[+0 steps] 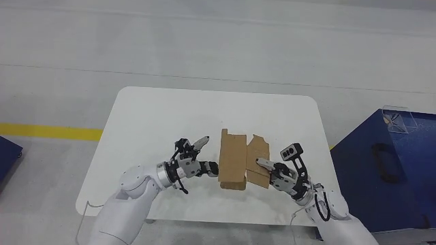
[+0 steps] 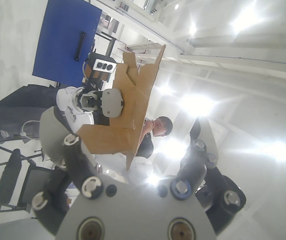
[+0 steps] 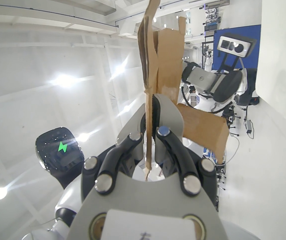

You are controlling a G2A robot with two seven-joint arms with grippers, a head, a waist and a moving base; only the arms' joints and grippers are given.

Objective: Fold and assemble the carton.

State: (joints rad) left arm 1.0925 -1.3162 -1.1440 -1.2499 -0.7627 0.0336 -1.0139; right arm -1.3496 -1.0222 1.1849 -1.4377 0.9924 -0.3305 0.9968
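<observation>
Item under inspection: one brown cardboard carton (image 1: 235, 160), only part folded. From above it lies over the near middle of the white table (image 1: 170, 116), between my two arms. I cannot tell whether its lower edge touches the tabletop.

Right gripper (image 3: 150, 108): clamped on the carton. My right wrist view shows a thin cardboard panel standing edge-on between the two fingers, with both pads pressed flat against it. A loose flap bends away to one side just beyond the fingers, and further flaps stand up past the grip. In the top view this gripper meets the carton's side nearest the blue cabinet (image 1: 388, 170).

Left gripper (image 1: 206, 154): jaws wide apart, nothing gripped. In my left wrist view the two fingers (image 2: 54, 131) are spread, and the carton's corner sits in the gap between them. One finger lies just beside a folded flap. I cannot confirm that it touches the flap. From above, this gripper is at the carton's opposite side, close against its edge.

The panels sit at an angle to one another, with no closed box formed.
</observation>
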